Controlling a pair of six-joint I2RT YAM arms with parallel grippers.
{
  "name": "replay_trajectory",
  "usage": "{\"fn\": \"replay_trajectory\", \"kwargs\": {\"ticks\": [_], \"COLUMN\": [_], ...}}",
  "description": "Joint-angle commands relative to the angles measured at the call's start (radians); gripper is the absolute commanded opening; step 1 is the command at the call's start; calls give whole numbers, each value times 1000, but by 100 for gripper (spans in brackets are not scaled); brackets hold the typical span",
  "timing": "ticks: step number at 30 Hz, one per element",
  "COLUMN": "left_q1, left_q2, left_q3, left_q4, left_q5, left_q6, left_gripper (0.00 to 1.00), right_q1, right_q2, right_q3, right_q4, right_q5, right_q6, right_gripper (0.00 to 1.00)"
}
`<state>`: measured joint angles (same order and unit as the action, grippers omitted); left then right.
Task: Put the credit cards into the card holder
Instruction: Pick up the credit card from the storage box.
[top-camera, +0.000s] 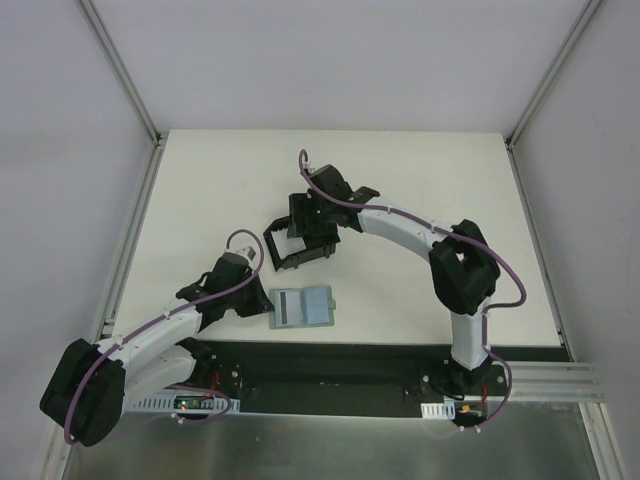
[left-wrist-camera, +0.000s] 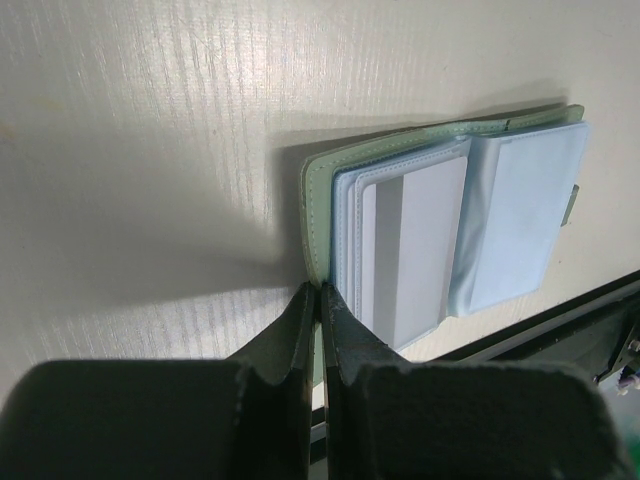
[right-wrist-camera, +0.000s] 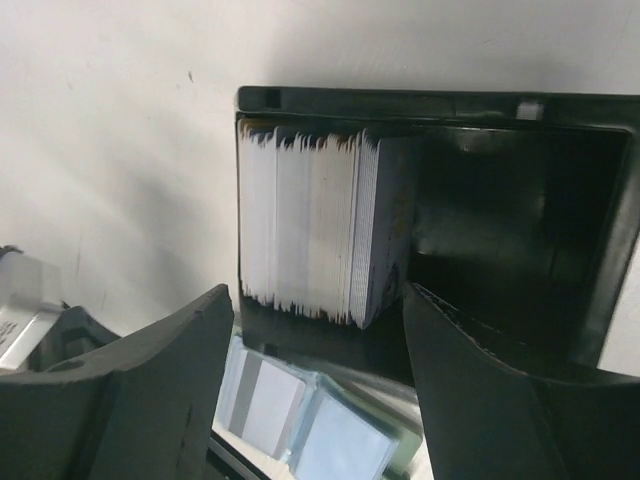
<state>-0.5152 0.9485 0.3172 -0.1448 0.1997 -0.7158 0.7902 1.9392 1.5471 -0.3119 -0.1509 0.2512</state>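
The black card box stands mid-table, with a thick stack of cards upright in one compartment; the other compartment looks empty. My right gripper hovers over it, open and empty, its jaws spread either side of the stack. A grey-green flat case lies open near the front edge. In it are a whitish-grey card with a dark stripe and light blue sleeves. My left gripper is shut on the case's left edge.
The dark base rail runs along the table's front edge just below the case. White walls and metal frame posts bound the table at left, right and back.
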Motion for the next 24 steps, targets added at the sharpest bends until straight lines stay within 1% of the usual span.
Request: {"fn": "replay_trajectory", "kwargs": {"ticks": [1,6,14,24], "left_q1": [10,14,17,17], "left_q2": [-8,-8,-10,-4], "left_q3": [-4,-7,-6,0], "left_q4": [-4,-4,-4,-4], "left_q5": [-19,-11,-8,-2], "left_q6": [26,30,32,35], "left_gripper": [0,0,0,0], "right_q1": [-3,-14,-26,-34], "right_q2": [52,118,159,213], "right_q3": [86,131,159,188], "right_q4": [-47,-61,-70,-61], "right_q5": [-49,-70,-73,-182], "right_q6": [-27,-26,-26,-3], "right_gripper": [71,73,76,75]}}
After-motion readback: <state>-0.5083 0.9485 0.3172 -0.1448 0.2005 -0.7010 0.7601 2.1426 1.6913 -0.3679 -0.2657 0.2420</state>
